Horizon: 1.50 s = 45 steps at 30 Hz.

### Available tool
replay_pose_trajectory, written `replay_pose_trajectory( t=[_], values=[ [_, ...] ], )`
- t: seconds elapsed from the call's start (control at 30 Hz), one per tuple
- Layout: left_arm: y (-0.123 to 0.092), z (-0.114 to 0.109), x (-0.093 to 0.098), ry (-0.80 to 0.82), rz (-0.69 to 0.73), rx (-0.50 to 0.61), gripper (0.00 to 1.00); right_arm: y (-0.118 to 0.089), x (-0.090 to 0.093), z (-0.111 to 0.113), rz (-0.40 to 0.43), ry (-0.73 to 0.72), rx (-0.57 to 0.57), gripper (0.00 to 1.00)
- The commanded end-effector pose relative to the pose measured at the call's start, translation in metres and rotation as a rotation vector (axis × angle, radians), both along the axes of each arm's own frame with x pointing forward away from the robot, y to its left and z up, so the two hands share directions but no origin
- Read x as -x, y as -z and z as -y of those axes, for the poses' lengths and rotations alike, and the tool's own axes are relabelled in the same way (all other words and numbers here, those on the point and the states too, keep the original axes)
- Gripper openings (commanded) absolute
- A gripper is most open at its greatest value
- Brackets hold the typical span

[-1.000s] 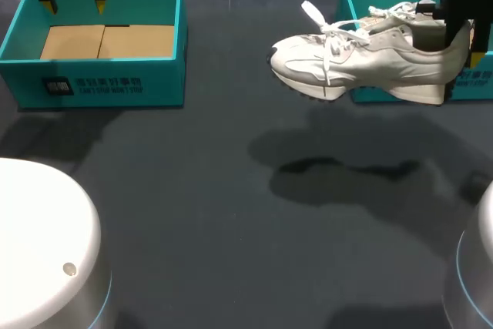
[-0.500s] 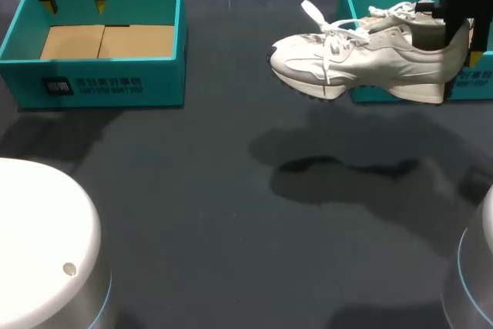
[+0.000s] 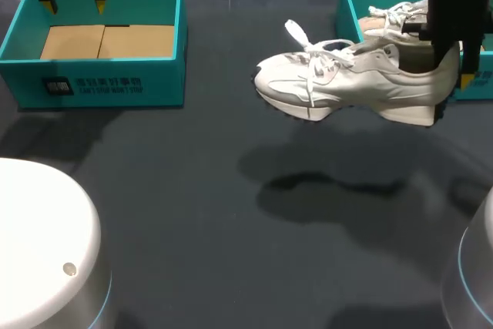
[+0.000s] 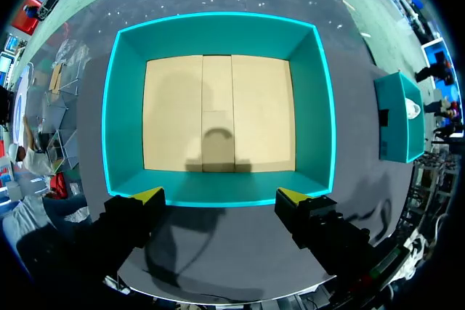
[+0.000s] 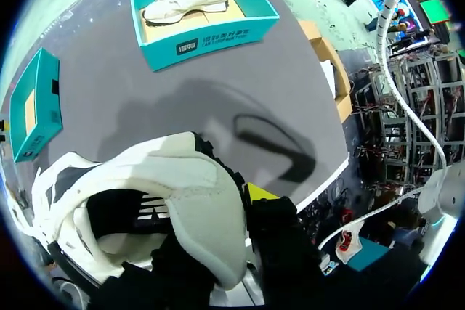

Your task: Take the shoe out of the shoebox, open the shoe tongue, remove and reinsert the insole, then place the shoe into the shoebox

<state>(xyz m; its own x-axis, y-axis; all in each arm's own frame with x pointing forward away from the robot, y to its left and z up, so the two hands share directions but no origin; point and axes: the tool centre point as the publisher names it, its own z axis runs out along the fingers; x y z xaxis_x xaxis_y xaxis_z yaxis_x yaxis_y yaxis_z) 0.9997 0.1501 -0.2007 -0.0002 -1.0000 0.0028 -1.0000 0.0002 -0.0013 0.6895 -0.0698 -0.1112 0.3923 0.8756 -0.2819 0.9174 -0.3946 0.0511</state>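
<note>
A white lace-up shoe [image 3: 347, 82] hangs in the air over the table, toe toward the left, just in front of the right teal shoebox [image 3: 348, 5]. My right gripper [image 3: 454, 67] is shut on its heel [image 5: 200, 201], one finger inside the collar and one yellow-tipped finger [image 5: 258, 192] outside. A second white shoe [image 3: 385, 17] lies in that box [image 5: 218, 34]. My left gripper [image 3: 75, 1] hovers open above the left teal shoebox [image 3: 100, 86], its fingertips [image 4: 149, 195] over the near wall [image 4: 218, 188]; only the cardboard floor shows inside.
The dark table top [image 3: 177, 190] stretches between and in front of the two boxes, with the shoe's shadow on it. White rounded arm bases [image 3: 38, 244] stand at the front left and front right corners.
My right arm has carried the shoe a little to the left and toward the table's front, away from the right box. The left arm has stayed still.
</note>
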Motion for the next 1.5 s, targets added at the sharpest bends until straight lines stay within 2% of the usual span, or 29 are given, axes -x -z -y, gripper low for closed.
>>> replay_pose_trajectory(
  t=[0.03,0.33,0.47,0.93,1.2,1.4,1.5],
  values=[
    [0.000,0.000,0.000,0.000,-0.001,-0.001,1.00,0.011,0.019,-0.010,0.040,-0.005,0.004,0.00],
    [0.000,0.000,0.000,0.000,-0.001,-0.001,1.00,0.028,0.035,-0.036,0.048,0.015,-0.027,0.00],
    [0.000,0.000,0.000,0.000,-0.001,-0.001,1.00,0.036,0.038,-0.050,0.027,0.020,-0.024,0.00],
    [0.000,0.000,0.000,0.000,-0.001,-0.001,1.00,0.036,0.038,-0.050,0.027,0.020,-0.024,0.00],
    [0.000,0.000,0.000,0.000,-0.001,-0.001,1.00,0.067,0.046,-0.102,0.075,-0.046,0.038,0.00],
    [0.000,0.000,0.000,0.000,-0.001,-0.001,1.00,0.092,0.044,-0.129,0.049,-0.066,0.061,0.00],
    [0.000,0.000,0.000,0.000,-0.001,-0.001,1.00,0.108,0.043,-0.143,0.033,-0.051,0.034,0.00]
  ],
)
